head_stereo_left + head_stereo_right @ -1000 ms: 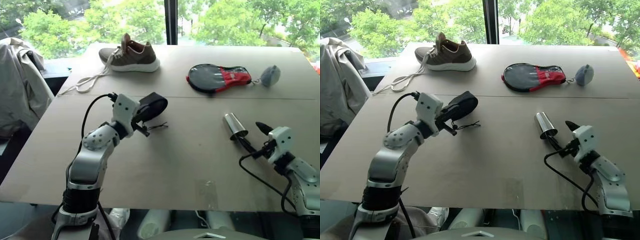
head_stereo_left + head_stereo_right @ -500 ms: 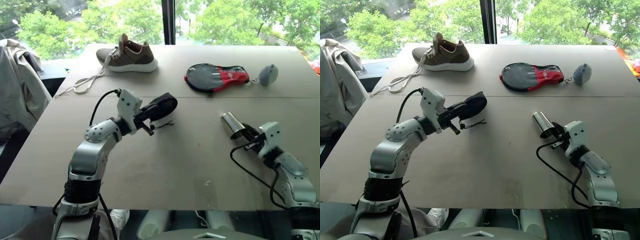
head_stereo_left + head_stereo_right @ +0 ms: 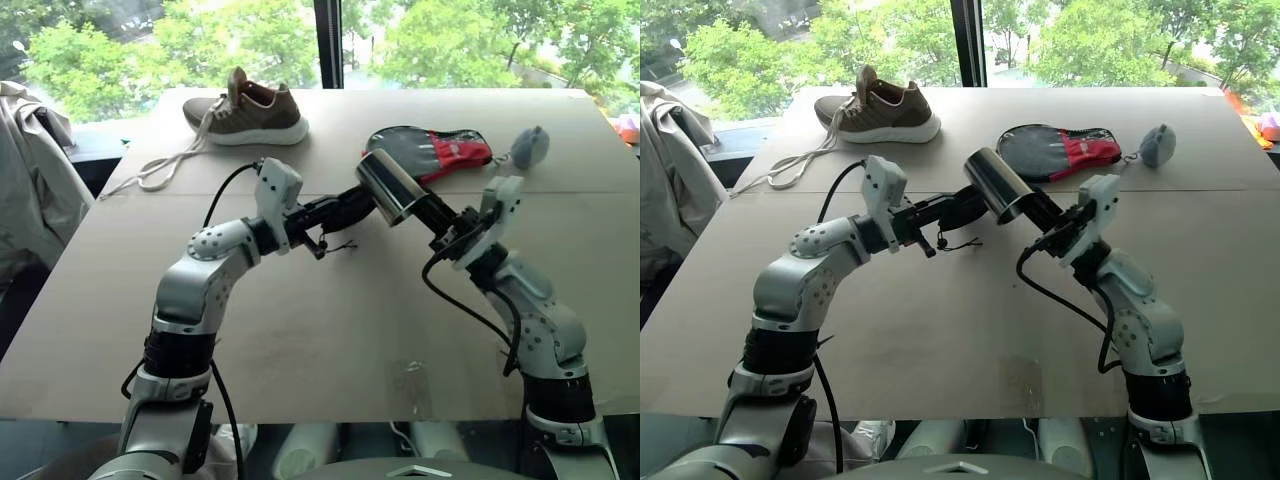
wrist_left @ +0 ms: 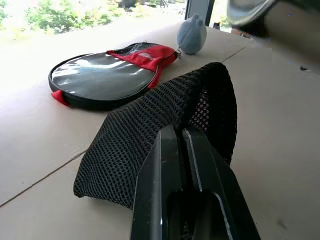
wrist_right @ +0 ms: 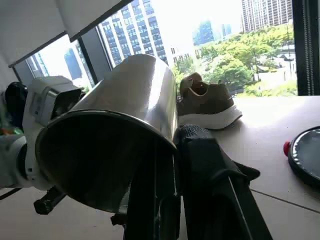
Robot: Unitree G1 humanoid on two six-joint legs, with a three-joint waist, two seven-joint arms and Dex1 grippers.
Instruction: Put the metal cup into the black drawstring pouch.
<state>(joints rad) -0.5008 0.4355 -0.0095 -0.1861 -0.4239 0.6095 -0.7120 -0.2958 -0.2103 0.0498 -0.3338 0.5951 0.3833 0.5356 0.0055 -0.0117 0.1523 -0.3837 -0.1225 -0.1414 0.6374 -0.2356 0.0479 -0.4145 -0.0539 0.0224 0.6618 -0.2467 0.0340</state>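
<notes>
While the metal cup (image 3: 388, 186) hangs in the air at the middle of the frame, pinched by its rim in my right gripper (image 3: 447, 222), whose fingers are clamped on the cup's wall, the job reads to me as roughly half done: the cup is lifted and brought close, but it is not yet inside anything. My left gripper (image 3: 322, 216), fingers pressed together on the fabric, holds the black drawstring pouch (image 3: 352, 208) off the table just left of centre, and the cup's closed base sits just beside the pouch, almost touching it. What I judge is left: get the pouch mouth open enough, line the cup up with it, slide it in, let go. I cannot tell how wide the mouth gapes. Below both hands the table (image 3: 330, 330) lies bare toward the bottom of the frame, good room to lower or shift. Toward the top the paddle-shaped case (image 3: 440, 152) lies close behind the cup, the small grey-blue pouch (image 3: 529, 147) at upper right, the shoe (image 3: 243, 109) at upper left, well apart.
</notes>
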